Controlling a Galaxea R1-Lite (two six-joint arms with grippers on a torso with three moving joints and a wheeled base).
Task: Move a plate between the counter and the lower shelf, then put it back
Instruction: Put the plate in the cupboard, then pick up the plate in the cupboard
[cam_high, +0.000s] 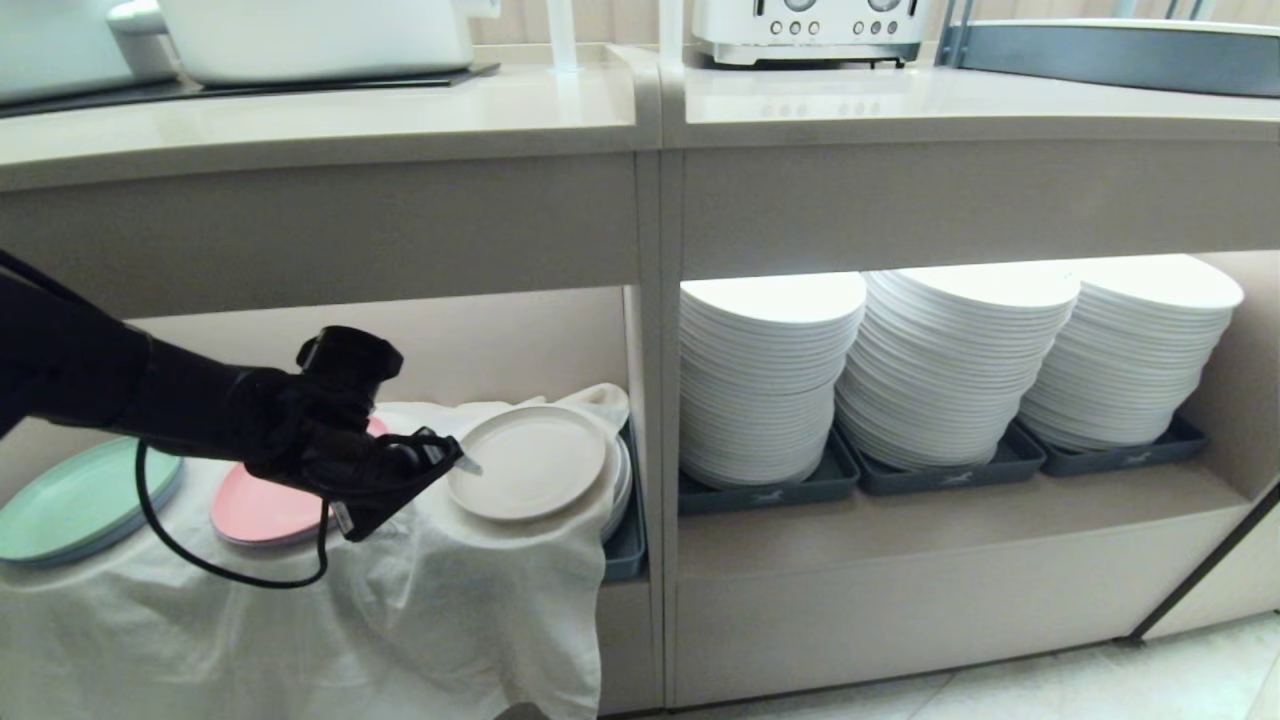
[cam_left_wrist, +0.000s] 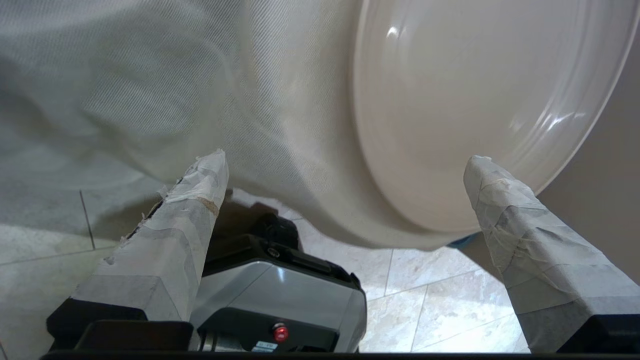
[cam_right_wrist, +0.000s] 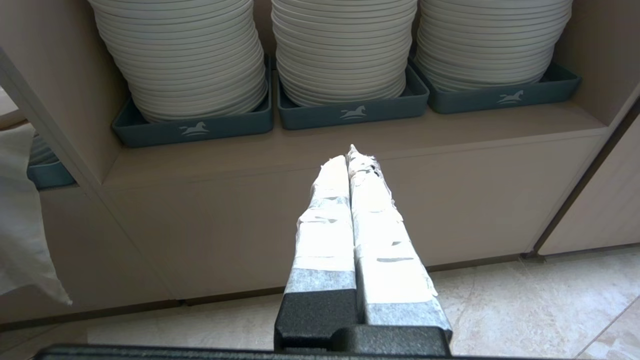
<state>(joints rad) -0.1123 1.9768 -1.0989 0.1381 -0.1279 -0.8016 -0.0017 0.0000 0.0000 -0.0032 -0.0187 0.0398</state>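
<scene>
In the head view, one round matte cream-beige plate (cam_high: 528, 462) is seen lying on top of a small stack of white plates (cam_high: 622, 488) at the right end of the lit beige-walled lower shelf (cam_high: 480, 340), over a white draped cloth (cam_high: 400, 610) that hangs down the cabinet front; one dark grey tray (cam_high: 628, 545) is partly uncovered beneath the stack. Two more plates are counted on the cloth, one pink plate (cam_high: 262, 508) and one mint-green plate (cam_high: 75, 500), both well apart from the cream one. The black left gripper (cam_high: 462, 462) is held just beside the cream plate's near rim, in front of the pink plate, its cable looping down before the cloth. In the wider recess to the right, three tall stacks of white plates (cam_high: 950, 360) are set in three dark trays. Above, on the long beige counter (cam_high: 320, 115), two white pot-like vessels are seen; one white toaster (cam_high: 810, 30) stands on the adjoining worktop. In the left wrist view, two tape-wrapped fingers (cam_left_wrist: 195, 210) are shown spread wide apart with nothing between them, the cream plate (cam_left_wrist: 480, 100) lying on the cloth (cam_left_wrist: 175, 85) ahead and pale floor tiles (cam_left_wrist: 435, 310) below. In the right wrist view, the right gripper (cam_right_wrist: 352, 155) is seen with its two taped fingers pressed together, empty, pointing at the three stacks (cam_right_wrist: 345, 45) and their three horse-marked trays (cam_right_wrist: 352, 112).
</scene>
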